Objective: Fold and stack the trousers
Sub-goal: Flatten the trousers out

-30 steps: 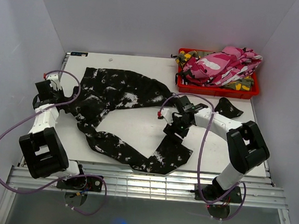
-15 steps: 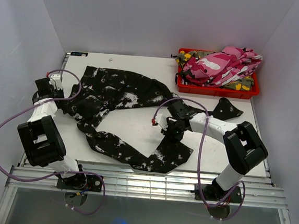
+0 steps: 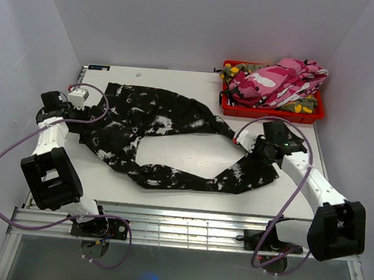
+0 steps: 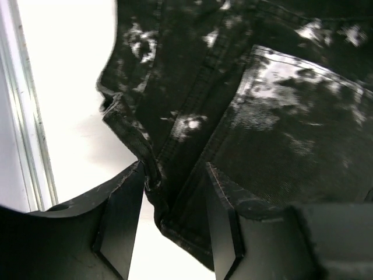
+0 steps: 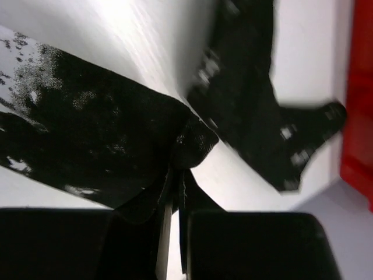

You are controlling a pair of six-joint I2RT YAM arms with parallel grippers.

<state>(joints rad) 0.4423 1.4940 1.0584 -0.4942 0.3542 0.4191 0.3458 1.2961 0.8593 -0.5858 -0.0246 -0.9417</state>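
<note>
The black trousers with white splotches (image 3: 149, 120) lie spread on the white table (image 3: 186, 153), with the waist at the left and the legs running right. My left gripper (image 3: 88, 105) stands open at the waist's left edge. In the left wrist view the waistband fold (image 4: 134, 140) lies loose between its fingers (image 4: 122, 216). My right gripper (image 3: 259, 157) is shut on the end of the near trouser leg (image 5: 105, 134), with cloth pinched between its closed jaws. The far leg's end (image 3: 286, 132) lies partly under the right arm.
A red bin (image 3: 271, 111) at the back right holds pink-white camouflage trousers (image 3: 277, 79) on top of green-yellow ones (image 3: 301, 105). Grey walls close in on three sides. The table's metal left edge (image 4: 26, 116) runs close to my left gripper.
My right gripper has shut on the near leg and dragged it right, stretching that leg out. My left gripper has opened and let go of the waistband.
</note>
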